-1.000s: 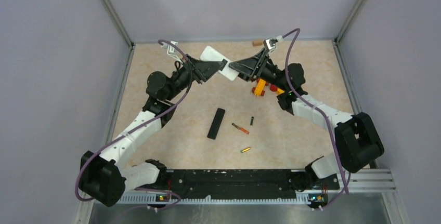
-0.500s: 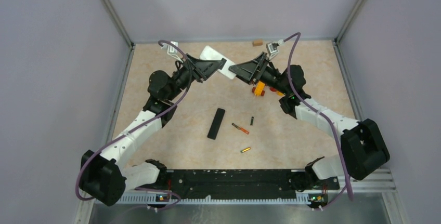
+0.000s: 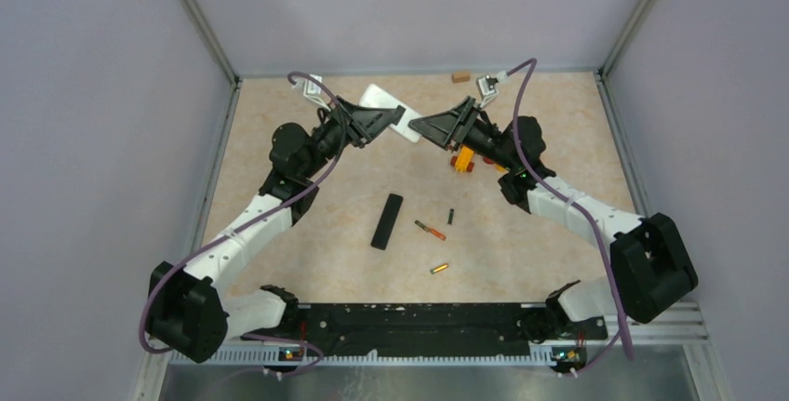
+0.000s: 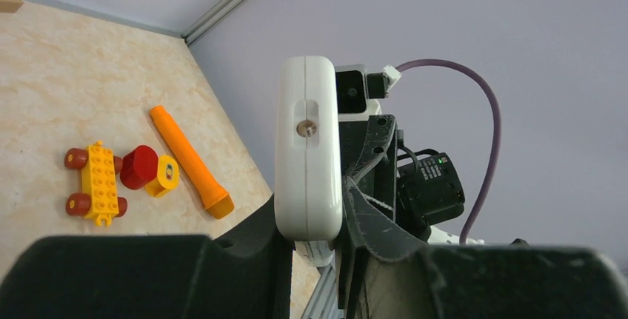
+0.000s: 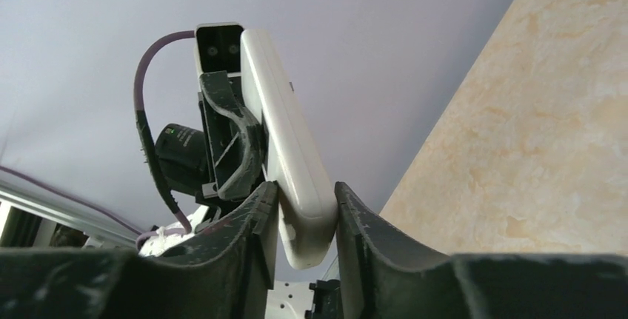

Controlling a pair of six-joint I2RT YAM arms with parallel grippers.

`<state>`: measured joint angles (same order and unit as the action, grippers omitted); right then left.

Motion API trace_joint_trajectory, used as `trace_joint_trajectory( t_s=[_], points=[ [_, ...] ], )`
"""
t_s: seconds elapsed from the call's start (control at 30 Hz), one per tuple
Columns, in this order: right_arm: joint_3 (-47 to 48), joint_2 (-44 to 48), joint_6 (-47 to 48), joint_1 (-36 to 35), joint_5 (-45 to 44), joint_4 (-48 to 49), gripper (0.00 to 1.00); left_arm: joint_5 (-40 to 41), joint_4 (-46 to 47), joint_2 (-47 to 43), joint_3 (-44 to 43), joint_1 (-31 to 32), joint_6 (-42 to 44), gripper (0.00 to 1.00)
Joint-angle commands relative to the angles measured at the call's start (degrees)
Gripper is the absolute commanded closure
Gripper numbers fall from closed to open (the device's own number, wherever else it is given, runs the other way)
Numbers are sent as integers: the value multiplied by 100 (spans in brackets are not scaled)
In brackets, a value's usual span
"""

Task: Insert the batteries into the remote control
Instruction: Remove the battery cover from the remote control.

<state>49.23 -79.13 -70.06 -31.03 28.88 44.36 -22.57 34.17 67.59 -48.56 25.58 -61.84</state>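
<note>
Left gripper (image 3: 400, 113): upper centre of the overhead view, clamped on one end of the remote (image 3: 381, 100), which is white and held clear of the table.
Black bar (image 3: 387, 221): middle of the frame, flat on the table, well apart from the remote. Probably another remote or a case.
Batteries (image 3: 430, 229): one small and dark, one gold, just right of the bar, loose on the table and apart from each other, the second (image 3: 440, 268) lower in the frame. None in the remote.
Longer orange thing: near the upper battery, kind unclear.
Right gripper (image 3: 415, 126): right of the remote, fingers pressed against both faces of its other end in the wrist view.
Toy blocks and orange cone (image 3: 468, 157): under the right arm, not needed.
Step in hand, as judged: two-handed hold to reorient the remote; battery bay not visible.
Handling: keep one clamp firm before loosening the other. Set down bay-up, near the batteries, clear of the toys.
Tabletop (image 3: 521, 261): beige, marbled, flat.
Room: plain lilac walls (image 3: 93, 94) on three sides, metal rails in the corners, a small wooden block (image 3: 460, 76) at the far edge.
</note>
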Motion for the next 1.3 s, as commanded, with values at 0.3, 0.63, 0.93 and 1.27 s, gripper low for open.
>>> trace_joint_trajectory(
  t_s=[0.3, 0.63, 0.93, 1.27],
  points=[
    [-217, -21, 558, -20, 612, 1043, 79, -125, -47, -346, -561, -183, -964, 100],
    [-97, -225, -43, 50, 450, 1097, 73, -34, 48, -511, -360, -318, -793, 100],
    [24, -367, -636, 49, 189, 539, 38, -193, 315, -215, -247, -323, -693, 100],
    [259, -346, -619, 59, 182, -447, 50, 13, -118, -161, -275, -319, -47, 100]
  ],
)
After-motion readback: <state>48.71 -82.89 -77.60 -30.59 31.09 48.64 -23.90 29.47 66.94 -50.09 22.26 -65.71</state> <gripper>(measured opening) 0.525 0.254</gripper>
